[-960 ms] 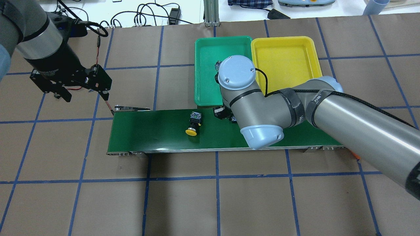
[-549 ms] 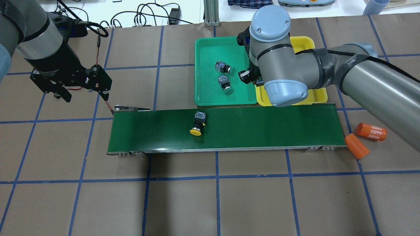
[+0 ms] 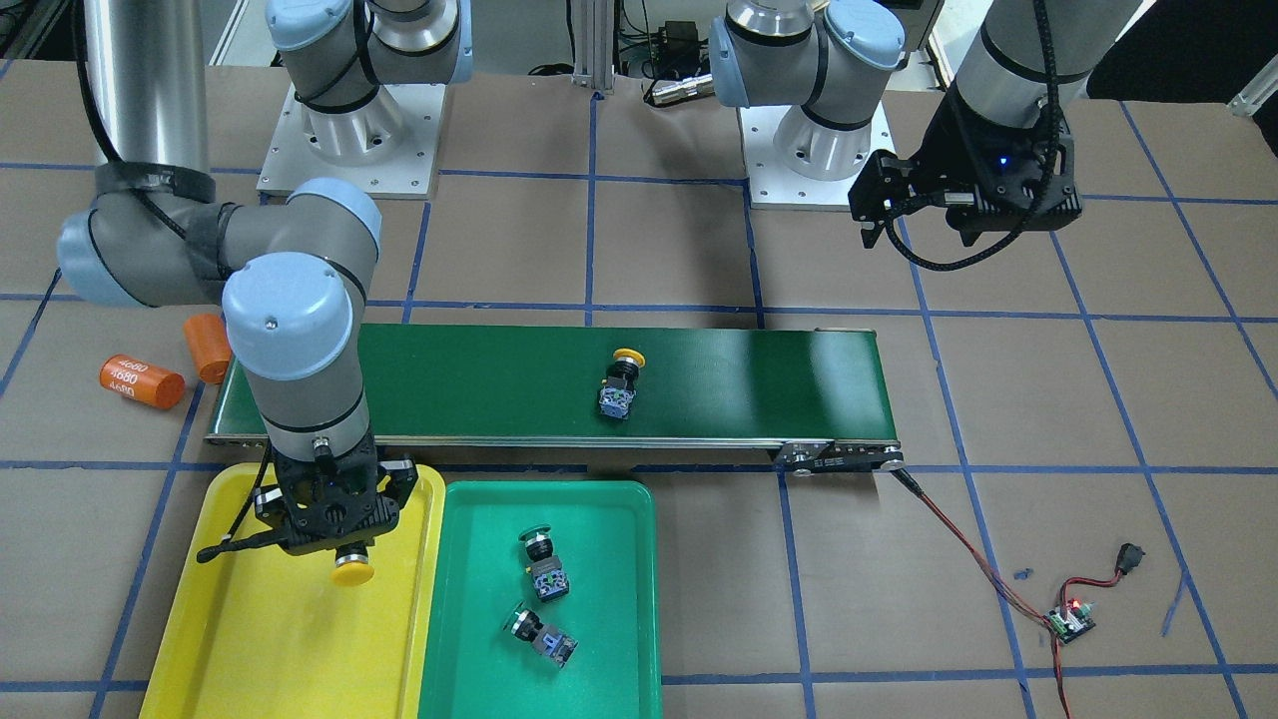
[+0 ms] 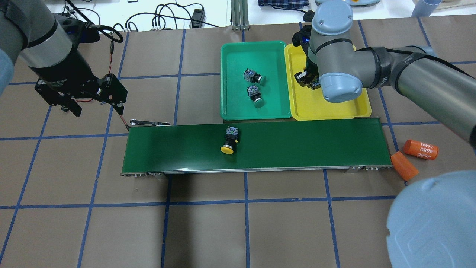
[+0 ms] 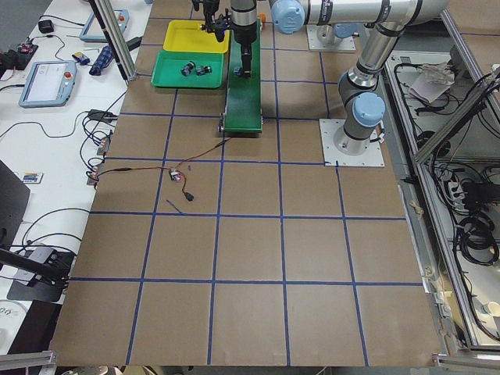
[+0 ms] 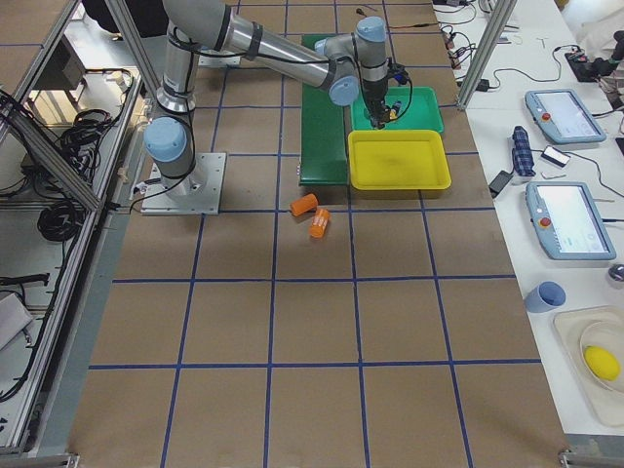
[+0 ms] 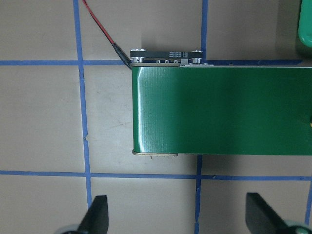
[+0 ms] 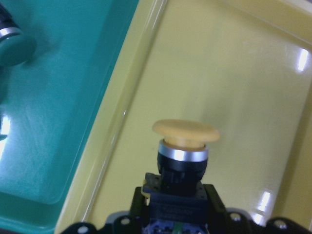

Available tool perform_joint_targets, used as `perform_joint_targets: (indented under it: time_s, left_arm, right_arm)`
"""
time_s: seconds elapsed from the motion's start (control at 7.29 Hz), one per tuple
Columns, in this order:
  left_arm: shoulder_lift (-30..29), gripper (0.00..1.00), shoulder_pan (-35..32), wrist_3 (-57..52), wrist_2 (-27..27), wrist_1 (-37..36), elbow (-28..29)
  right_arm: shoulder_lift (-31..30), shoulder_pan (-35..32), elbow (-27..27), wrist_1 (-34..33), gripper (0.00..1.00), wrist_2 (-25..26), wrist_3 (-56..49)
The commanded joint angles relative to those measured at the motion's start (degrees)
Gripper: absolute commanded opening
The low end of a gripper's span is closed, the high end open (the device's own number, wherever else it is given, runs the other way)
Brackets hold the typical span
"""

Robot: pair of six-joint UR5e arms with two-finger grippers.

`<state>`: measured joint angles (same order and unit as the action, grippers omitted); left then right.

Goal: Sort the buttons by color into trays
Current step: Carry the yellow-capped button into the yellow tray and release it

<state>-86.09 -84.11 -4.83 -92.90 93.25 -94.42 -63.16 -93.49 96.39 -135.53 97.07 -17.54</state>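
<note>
My right gripper (image 3: 336,539) hangs over the yellow tray (image 3: 240,639), shut on a button with a yellow cap (image 8: 185,130) that points sideways, away from the belt, near the tray's edge beside the green tray (image 4: 236,96). Two green-capped buttons (image 4: 254,77) (image 4: 256,95) lie in the green tray. Another yellow-capped button (image 4: 229,141) lies on its side on the dark green conveyor belt (image 4: 305,143). My left gripper (image 7: 178,217) hovers open past the belt's left end, holding nothing.
Two orange cylinders (image 4: 420,149) (image 4: 404,166) lie on the table off the belt's right end. A red wire runs from the belt's left end to a small controller board (image 3: 1069,622). My right arm's elbow (image 4: 431,223) fills the overhead view's lower right corner.
My right arm swung from the belt to above the yellow tray, carrying a yellow-capped button. The button on the belt drifted slightly right. The left arm stayed put.
</note>
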Motion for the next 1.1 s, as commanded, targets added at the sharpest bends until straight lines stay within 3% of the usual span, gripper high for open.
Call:
perform_joint_targets:
  time_s: [0.0,0.14,0.55,0.82,0.96]
  left_arm:
    - [0.4,1.00,0.0,0.0,0.0,0.0,-0.1]
    - [0.0,1.00,0.0,0.0,-0.1,0.0,0.0]
    - [0.0,1.00,-0.1,-0.2,-0.2,0.0,-0.3]
    - [0.0,1.00,-0.1,-0.1,-0.4,-0.3,-0.8]
    - [-0.1,1.00,-0.1,-0.1,-0.4,-0.3,-0.8]
  right_arm:
    - [6.8,0.8,1.6,-8.9,0.39,-1.3,0.4]
    - [7.4,0.8,1.8,-9.9,0.99,-2.8,0.6]
    - [2.5,0.0,1.8,-9.1,1.00,-3.5,1.8]
    - [-7.1,-2.3,2.2,1.9,1.00,-3.5,12.4]
    - [-8.8,-5.4,2.4,5.5,1.00,-3.6,18.4]
